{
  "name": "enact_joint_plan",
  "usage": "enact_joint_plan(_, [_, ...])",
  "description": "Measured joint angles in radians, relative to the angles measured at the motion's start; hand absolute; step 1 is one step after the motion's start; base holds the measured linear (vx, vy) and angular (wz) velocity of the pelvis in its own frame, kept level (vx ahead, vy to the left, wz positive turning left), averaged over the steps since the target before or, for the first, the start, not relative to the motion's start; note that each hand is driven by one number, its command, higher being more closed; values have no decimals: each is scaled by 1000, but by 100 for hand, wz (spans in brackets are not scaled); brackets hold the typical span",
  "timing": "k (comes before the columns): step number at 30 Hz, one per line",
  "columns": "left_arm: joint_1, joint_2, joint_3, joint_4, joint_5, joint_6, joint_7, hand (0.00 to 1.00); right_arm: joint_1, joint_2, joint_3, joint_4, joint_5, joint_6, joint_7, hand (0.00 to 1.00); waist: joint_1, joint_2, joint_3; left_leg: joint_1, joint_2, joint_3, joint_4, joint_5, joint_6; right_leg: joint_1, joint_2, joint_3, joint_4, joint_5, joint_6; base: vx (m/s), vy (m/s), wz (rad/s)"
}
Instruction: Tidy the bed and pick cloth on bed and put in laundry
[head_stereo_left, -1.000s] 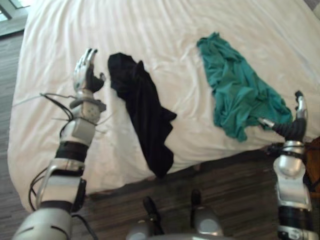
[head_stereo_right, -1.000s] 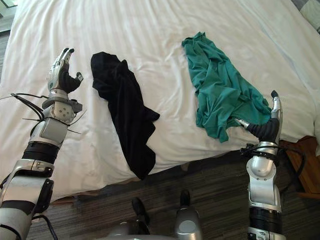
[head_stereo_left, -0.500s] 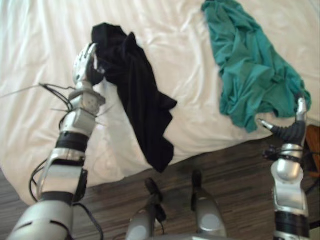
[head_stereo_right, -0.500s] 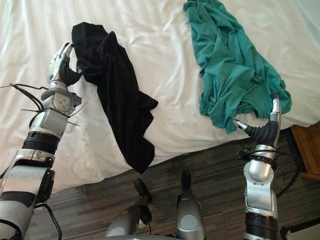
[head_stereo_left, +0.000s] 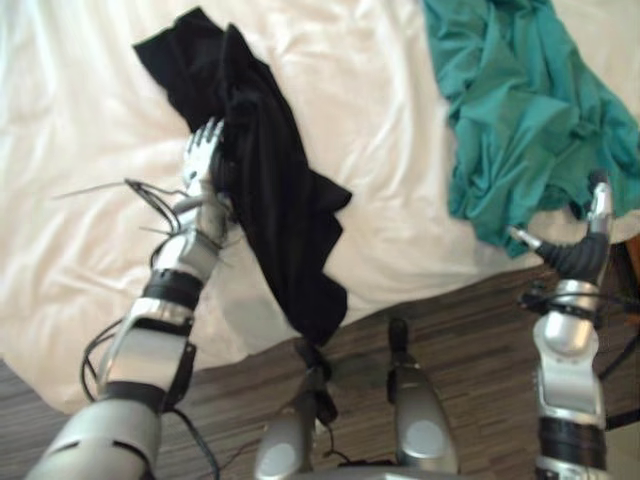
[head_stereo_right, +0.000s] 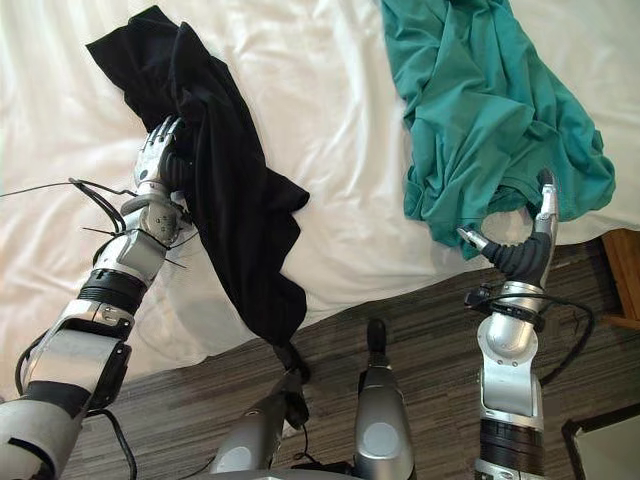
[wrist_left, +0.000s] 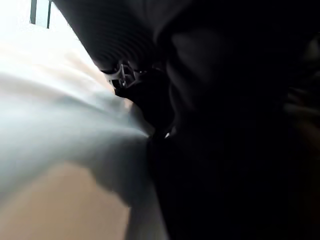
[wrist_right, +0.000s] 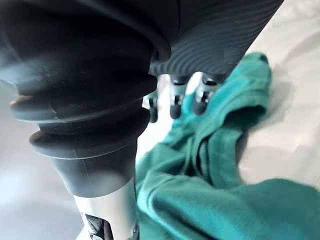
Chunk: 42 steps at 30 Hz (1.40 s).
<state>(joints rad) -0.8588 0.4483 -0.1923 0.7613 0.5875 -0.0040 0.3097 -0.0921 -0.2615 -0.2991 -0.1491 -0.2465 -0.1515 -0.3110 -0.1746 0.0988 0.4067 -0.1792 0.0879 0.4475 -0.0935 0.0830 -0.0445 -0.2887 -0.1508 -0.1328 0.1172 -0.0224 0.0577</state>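
While lying on white bed sheet (head_stereo_right: 330, 120), smooth with faint stripes and soft creases: two cloths, both thin, limp and crumpled. Black cloth (head_stereo_right: 215, 180), long and narrow, running from far left down to bed's near edge, lower tail hanging over it toward dark wood-plank floor (head_stereo_right: 430, 330). Teal cloth (head_stereo_right: 490, 110), wider, bunched in deep folds, well apart to the right, near hem close to bed's edge.

Two hands. Left hand (head_stereo_right: 158, 150) set against left edge of black cloth, about midway along, silver fingers straight and slightly spread, pointing up the bed; thumb hidden behind dark fabric. From left wrist, dark folds pressed right up to the hand. Right hand (head_stereo_right: 527, 250) raised at bed's near edge just below teal cloth, fingers straight and close together, reaching up at the hem, thumb stuck out sideways, holding nothing. From right wrist, dark fingertips (wrist_right: 175, 110) just beside a teal fold.

One brown wooden piece (head_stereo_right: 625, 272) at far right beside the bed, nothing lying between hands and cloths.
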Motion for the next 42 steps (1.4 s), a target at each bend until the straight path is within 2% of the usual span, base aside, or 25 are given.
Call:
enact_joint_plan(7, [-69,-23,-58,24,2,5,67,0,-80,8,82,-1,0,-22,-19,0,2,-1,5,-40,-6,12,0,0,0,-30,-2,19,-41,51,16,2,22,-3])
enact_joint_plan(12, [-56,-59,-153,-71,-18,2,83,0,-95,16,134,0,0,-29,-39,0,2,-3,6,-46,-25,21,0,0,0,-29,-16,35,-75,92,33,-7,45,-6])
enact_joint_plan(17, [-11,-141,-196,-152,-68,-45,106,0,-94,17,141,9,-2,-30,-54,0,0,-9,10,-41,-37,22,0,0,0,-27,-26,55,-91,123,40,6,45,-9])
enact_joint_plan(21, [38,-180,-198,-175,-109,-66,111,0,-75,17,140,20,-2,-30,-58,0,-2,-10,10,-24,-36,22,0,0,0,-11,-27,57,-93,124,41,3,3,-1])
enact_joint_plan(28, [102,-197,-197,-234,-127,-81,107,0,-58,20,140,69,-9,-22,-57,0,-4,-12,9,-23,-35,19,0,0,0,-8,-26,59,-100,123,41,0,-4,-1])
enact_joint_plan(33, [152,-219,-168,-270,-185,-94,107,0,-41,44,138,104,-31,-12,-58,0,-6,-18,6,-22,-33,17,-1,6,8,-8,-23,61,-102,123,41,1,-6,-1])
enact_joint_plan(42, [288,-270,-83,-418,-225,-100,165,0,13,81,132,138,-34,3,-57,0,-12,-60,-21,-22,-32,10,-1,14,20,-6,-22,58,-102,126,45,4,-1,0])
